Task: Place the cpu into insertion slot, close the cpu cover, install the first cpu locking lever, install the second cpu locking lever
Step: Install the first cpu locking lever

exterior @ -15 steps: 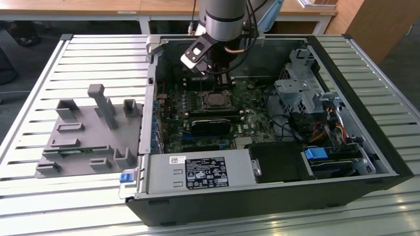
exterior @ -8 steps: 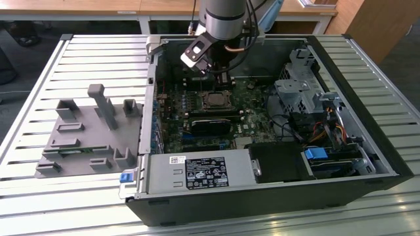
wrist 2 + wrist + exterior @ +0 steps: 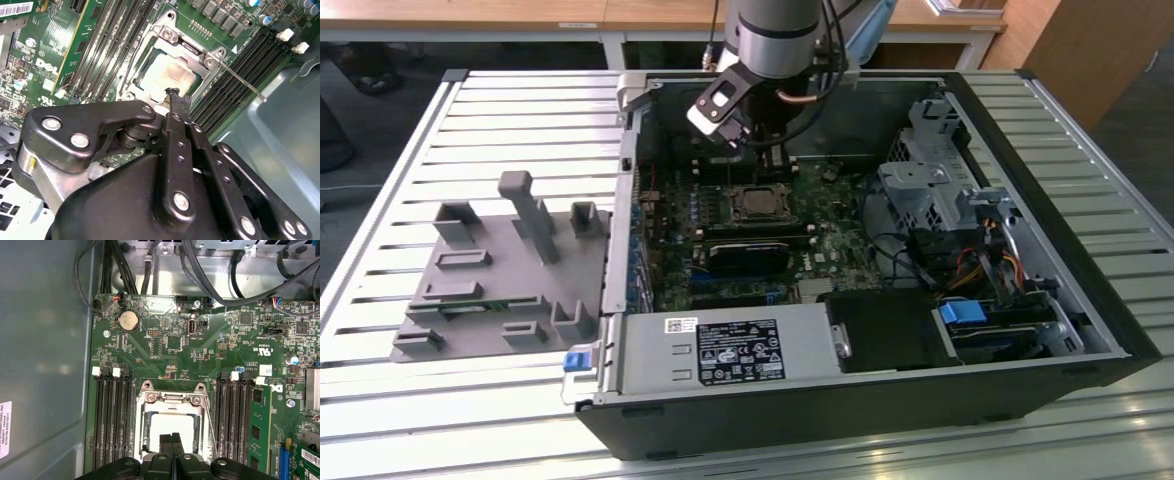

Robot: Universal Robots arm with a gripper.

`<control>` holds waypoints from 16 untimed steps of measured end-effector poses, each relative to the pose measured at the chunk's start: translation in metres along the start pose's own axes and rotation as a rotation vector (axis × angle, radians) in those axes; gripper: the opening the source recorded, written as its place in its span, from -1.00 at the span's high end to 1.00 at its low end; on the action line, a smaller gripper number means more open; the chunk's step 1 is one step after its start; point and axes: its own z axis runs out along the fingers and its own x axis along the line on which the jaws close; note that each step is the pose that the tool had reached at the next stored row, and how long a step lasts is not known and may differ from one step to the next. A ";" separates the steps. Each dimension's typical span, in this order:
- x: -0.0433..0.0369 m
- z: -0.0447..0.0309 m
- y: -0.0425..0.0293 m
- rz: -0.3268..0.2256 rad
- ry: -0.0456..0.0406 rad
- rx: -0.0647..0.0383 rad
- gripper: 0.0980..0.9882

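Slatted metal worktop (image 3: 480,100) carries an open computer case (image 3: 854,410), lying on its side. A grey fixture (image 3: 494,270) sits beside it, on the exterior view's left. My arm (image 3: 774,30) comes down into the case at the far end, with the power supply (image 3: 720,350) at the near edge. Green motherboard (image 3: 200,350) is below me. My gripper (image 3: 172,438) has its fingers pressed together with nothing visible between them, and it hovers right over the socket area. In the second wrist view the gripper (image 3: 175,95) tip is at the socket's edge; I can't tell if it touches. Black memory slots (image 3: 112,420) flank the socket on both sides. The insertion slot (image 3: 145,432) is between them. The cpu cover (image 3: 172,399) is down flat over it, a silver frame with bolts at the corners. The cpu (image 3: 172,425) is seated in the slot, its pale top showing through the cover's window in both wrist views (image 3: 170,72). One thin lever rod (image 3: 242,80) runs out from a cover corner across the memory slots. A coin cell (image 3: 128,320) sits further up the board.
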 end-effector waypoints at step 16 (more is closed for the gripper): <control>0.0001 -0.0031 0.0002 0.000 -0.0011 0.000 0.98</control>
